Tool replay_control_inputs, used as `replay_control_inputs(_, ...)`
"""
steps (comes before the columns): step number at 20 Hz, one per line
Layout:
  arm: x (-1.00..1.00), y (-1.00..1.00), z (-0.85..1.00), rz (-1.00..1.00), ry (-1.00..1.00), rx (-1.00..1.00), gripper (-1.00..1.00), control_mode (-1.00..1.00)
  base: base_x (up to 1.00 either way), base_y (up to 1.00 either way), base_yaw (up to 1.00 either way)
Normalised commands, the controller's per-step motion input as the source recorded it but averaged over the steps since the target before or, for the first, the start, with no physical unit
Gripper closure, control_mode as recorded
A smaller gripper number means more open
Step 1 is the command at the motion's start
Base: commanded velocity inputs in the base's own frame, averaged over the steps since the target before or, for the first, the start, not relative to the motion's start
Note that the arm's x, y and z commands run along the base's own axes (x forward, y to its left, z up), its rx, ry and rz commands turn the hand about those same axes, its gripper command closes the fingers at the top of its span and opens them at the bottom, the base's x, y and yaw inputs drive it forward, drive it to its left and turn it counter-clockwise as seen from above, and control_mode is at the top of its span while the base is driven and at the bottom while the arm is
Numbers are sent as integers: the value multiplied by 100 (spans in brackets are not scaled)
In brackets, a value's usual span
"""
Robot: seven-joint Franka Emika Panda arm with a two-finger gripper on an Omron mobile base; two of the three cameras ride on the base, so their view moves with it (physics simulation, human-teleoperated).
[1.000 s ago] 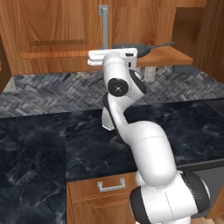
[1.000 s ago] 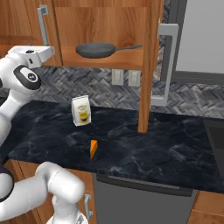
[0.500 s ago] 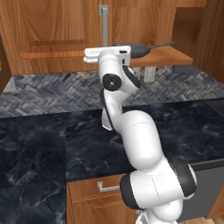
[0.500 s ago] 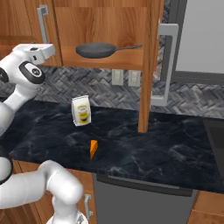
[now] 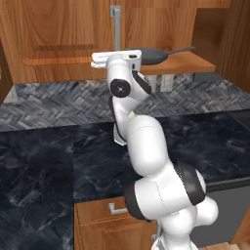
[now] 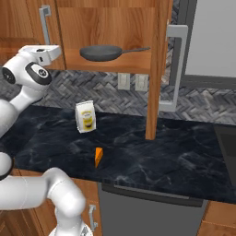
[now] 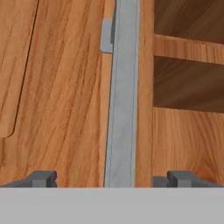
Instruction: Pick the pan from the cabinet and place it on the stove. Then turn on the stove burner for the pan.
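Wide open and holding nothing, the hand (image 7: 106,179) faces the wooden front of the cabinet (image 7: 65,96); in the hand view its two dark fingertips (image 7: 43,178) stand apart with the vertical silver bar handle (image 7: 122,100) running up between them, though whether either tip touches the bar cannot be told. Left of the bar lies the raised-panel door face, and right of it the open cabinet interior with a wooden shelf (image 7: 188,49) edge. In the right base view, the white hand (image 6: 46,53) is raised at the upper left, level with the shelf (image 6: 110,62) and near the left door's handle (image 6: 45,23). Next along, the pan (image 6: 101,52) sits upright on that shelf inside the open cabinet, its long thin handle pointing right toward the open right door (image 6: 159,69), which stands edge-on with its own silver handle (image 6: 175,69). Below, on the dark marbled worktop (image 6: 184,156), a small white and yellow carton (image 6: 85,116) stands near the back edge, left of the middle, and an orange wedge (image 6: 98,157) lies nearer the front edge. At the worktop's far right edge a dark stove (image 6: 228,143) surface begins.
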Motion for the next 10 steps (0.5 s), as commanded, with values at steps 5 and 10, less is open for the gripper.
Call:
replay_control_inputs(5, 30, 3, -7, 0, 0, 0, -100, -100, 0, 0, 0)
replay_control_inputs(10, 33, 9, -9, 0, 0, 0, 100, -100, 0, 0, 0)
